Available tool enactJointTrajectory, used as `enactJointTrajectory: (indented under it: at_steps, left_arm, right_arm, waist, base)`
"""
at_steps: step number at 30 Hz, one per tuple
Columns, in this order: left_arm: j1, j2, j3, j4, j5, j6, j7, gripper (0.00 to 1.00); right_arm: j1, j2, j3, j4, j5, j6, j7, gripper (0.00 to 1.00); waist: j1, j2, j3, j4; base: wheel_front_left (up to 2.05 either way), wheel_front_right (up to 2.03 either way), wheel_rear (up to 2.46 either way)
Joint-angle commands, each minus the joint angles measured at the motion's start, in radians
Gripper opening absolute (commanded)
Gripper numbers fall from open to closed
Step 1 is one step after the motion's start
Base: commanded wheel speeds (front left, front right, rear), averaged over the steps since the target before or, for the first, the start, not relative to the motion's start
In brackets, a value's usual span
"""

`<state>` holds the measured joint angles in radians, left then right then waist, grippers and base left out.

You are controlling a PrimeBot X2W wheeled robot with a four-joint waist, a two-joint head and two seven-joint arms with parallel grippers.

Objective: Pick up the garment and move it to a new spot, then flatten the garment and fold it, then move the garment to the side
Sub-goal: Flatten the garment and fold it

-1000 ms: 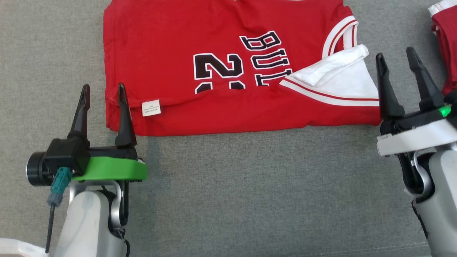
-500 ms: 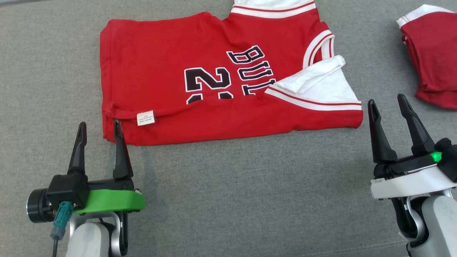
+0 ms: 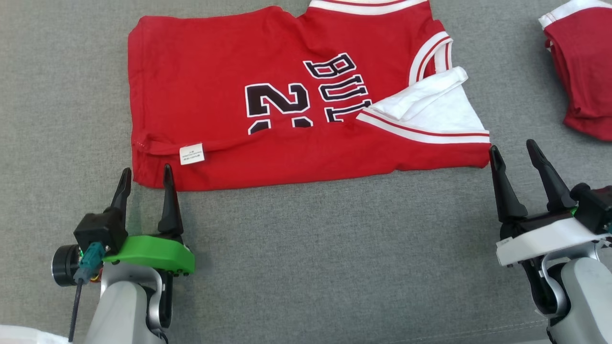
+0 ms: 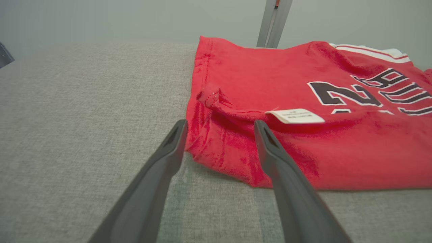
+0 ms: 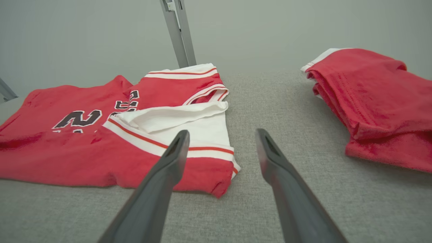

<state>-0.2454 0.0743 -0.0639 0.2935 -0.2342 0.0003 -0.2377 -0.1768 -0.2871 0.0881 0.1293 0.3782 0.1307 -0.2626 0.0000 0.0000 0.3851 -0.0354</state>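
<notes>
Since the earlier head frame your left gripper [image 3: 146,168] has edged lower, and your right gripper [image 3: 511,144] has come in beside the jersey's lower right corner; the whole picture has shifted a little too, so part of that is the camera. You have two grippers in the head view, each with two long dark fingers, and both stand spread wide, gripping nothing.

You have two red garments on the grey cloth surface [image 3: 334,263]. One is the jersey, lying folded across the upper middle of the frame, number and lettering facing up, with one white panel [image 3: 444,112] turned over at its right end and one small white label [image 3: 191,154] near its lower left. The second red garment [image 3: 583,71] sits bunched in the upper right corner, well apart from the jersey.

In the left wrist view your left gripper [image 4: 220,122] frames the near corner of the jersey [image 4: 337,152], with the label [image 4: 297,116] just right of the right finger; you cannot tell whether a finger touches the cloth. In the right wrist view your right gripper [image 5: 222,131] points at the jersey's near right corner, with the second red garment [image 5: 381,101] at the right. One metal post [image 5: 179,33] stands at the top of that view
</notes>
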Motion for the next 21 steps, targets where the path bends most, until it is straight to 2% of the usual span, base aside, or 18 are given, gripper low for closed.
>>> enactJointTrajectory:
  at_steps: [1,8,9,10,11,13,14,15,18,21]
  left_arm:
    - [-0.035,0.005,0.007,0.030,-0.020,-0.010,0.008,1.00]
    - [-0.119,0.003,0.024,0.172,-0.098,-0.051,0.061,1.00]
    - [-0.126,0.002,0.020,0.194,-0.104,-0.057,0.074,0.82]
    - [-0.129,0.002,0.018,0.213,-0.114,-0.064,0.085,0.35]
    - [-0.132,0.000,0.017,0.231,-0.128,-0.071,0.096,0.00]
    - [-0.135,-0.003,0.006,0.251,-0.137,-0.082,0.107,0.00]
    - [-0.132,-0.004,0.002,0.257,-0.144,-0.087,0.105,0.00]
    - [-0.128,-0.005,-0.001,0.260,-0.150,-0.090,0.104,0.00]
    - [-0.104,0.005,0.000,0.244,-0.158,-0.097,0.088,0.00]
    - [-0.074,0.020,0.004,0.195,-0.158,-0.095,0.072,0.00]
  right_arm:
    - [-0.032,-0.007,0.011,0.043,0.018,0.000,-0.003,1.00]
    - [-0.152,-0.027,0.075,0.207,0.072,0.000,-0.003,1.00]
    - [-0.164,-0.031,0.092,0.228,0.085,0.000,-0.003,1.00]
    - [-0.172,-0.034,0.112,0.254,0.097,0.000,-0.003,1.00]
    - [-0.182,-0.037,0.137,0.277,0.109,0.000,-0.003,1.00]
    - [-0.194,-0.043,0.179,0.313,0.142,0.000,0.003,1.00]
    - [-0.196,-0.045,0.201,0.331,0.160,0.000,0.006,0.38]
    - [-0.201,-0.052,0.216,0.340,0.176,0.000,0.006,0.00]
    - [-0.204,-0.071,0.229,0.333,0.209,-0.001,0.003,0.00]
    - [-0.180,-0.094,0.198,0.286,0.217,-0.001,0.000,0.00]
  waist:
    - [0.0000,0.0000,0.027,0.006]
    - [0.0000,0.0000,0.059,0.020]
    - [0.0000,0.0000,0.061,0.022]
    - [0.0000,0.0000,0.063,0.024]
    - [0.0000,0.0000,0.065,0.025]
    - [0.0000,0.0000,0.066,0.028]
    - [0.0000,0.0000,0.066,0.029]
    - [0.0000,0.0000,0.065,0.030]
    - [0.0000,0.0000,0.057,0.031]
    - [0.0000,0.0000,0.038,0.034]
  base:
    - [0.00,0.00,0.00]
    - [0.00,0.00,0.00]
    - [0.00,0.00,0.00]
    - [0.00,0.00,0.00]
    - [0.00,0.00,0.00]
    - [0.00,0.00,0.00]
    - [0.00,0.00,0.00]
    - [0.00,0.00,0.00]
    - [0.00,0.00,0.00]
    - [0.00,0.00,0.00]
